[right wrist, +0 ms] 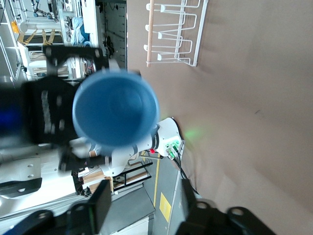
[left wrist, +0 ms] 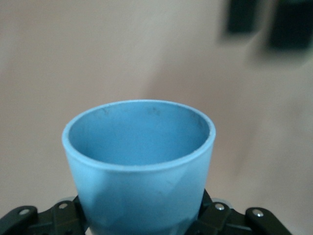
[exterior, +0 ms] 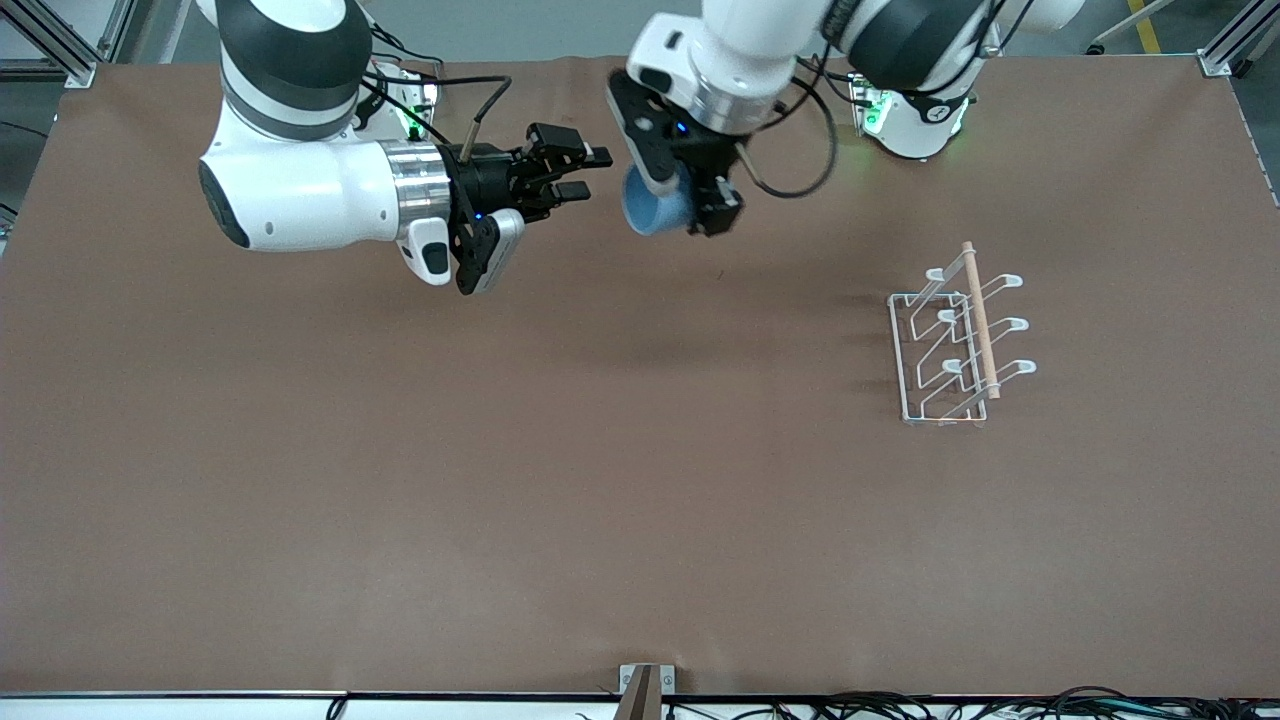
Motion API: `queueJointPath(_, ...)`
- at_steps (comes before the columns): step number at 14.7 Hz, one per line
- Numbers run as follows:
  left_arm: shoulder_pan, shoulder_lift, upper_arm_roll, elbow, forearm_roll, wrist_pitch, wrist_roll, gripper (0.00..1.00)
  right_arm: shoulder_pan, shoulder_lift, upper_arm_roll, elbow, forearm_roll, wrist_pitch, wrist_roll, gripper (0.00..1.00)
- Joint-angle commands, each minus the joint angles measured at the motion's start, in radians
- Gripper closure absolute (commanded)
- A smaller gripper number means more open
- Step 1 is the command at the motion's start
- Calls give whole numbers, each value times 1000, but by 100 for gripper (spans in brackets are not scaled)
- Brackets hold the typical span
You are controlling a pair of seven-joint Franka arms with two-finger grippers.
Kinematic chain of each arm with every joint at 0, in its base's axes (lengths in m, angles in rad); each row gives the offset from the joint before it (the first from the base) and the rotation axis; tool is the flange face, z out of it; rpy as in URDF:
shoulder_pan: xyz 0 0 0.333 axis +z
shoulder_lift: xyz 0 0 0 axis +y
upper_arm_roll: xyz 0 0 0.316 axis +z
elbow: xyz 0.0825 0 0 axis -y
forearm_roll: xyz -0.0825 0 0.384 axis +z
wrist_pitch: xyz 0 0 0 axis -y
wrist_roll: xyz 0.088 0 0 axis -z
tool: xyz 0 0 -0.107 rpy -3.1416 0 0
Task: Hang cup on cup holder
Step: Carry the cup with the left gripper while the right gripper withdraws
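My left gripper (exterior: 683, 205) is shut on the light-blue cup (exterior: 655, 208) and holds it in the air over the table's robot-side middle. The cup lies on its side, its mouth turned toward my right gripper. It fills the left wrist view (left wrist: 139, 164) and shows mouth-on in the right wrist view (right wrist: 116, 114). My right gripper (exterior: 585, 172) is open and empty, level with the cup and a short gap from its mouth. The white wire cup holder (exterior: 958, 335) with its wooden rod stands toward the left arm's end of the table, and also shows in the right wrist view (right wrist: 172, 34).
The brown table (exterior: 560, 450) stretches bare around the rack. The arm bases stand along the robot-side edge. A small bracket (exterior: 645, 685) and cables sit at the edge nearest the front camera.
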State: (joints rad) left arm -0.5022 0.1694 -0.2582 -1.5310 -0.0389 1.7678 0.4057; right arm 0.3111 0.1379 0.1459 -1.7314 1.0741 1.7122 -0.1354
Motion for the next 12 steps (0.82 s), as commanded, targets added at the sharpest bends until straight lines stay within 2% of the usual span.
queueJointPath(1,68,-1,-4,6,121,-88,8,58,-79,-9,-2,-11,-143,-13,-1,0)
queueJointPath(3,120,8,-4,8,233,-143,53,58,-130,-3,-2,-20,-373,33,3,0)
queueJointPath(4,134,18,-4,8,296,-171,89,59,-157,-7,-2,-39,-458,65,3,0)
queueJointPath(9,177,125,-3,-1,716,-280,347,59,-314,-20,-3,-30,-811,110,-4,0)
queueJointPath(10,186,152,-3,-1,785,-295,396,59,-337,-27,-2,1,-895,109,-7,0)
queueJointPath(12,212,189,-3,-18,876,-298,481,59,-381,-26,-2,99,-980,75,-6,0)
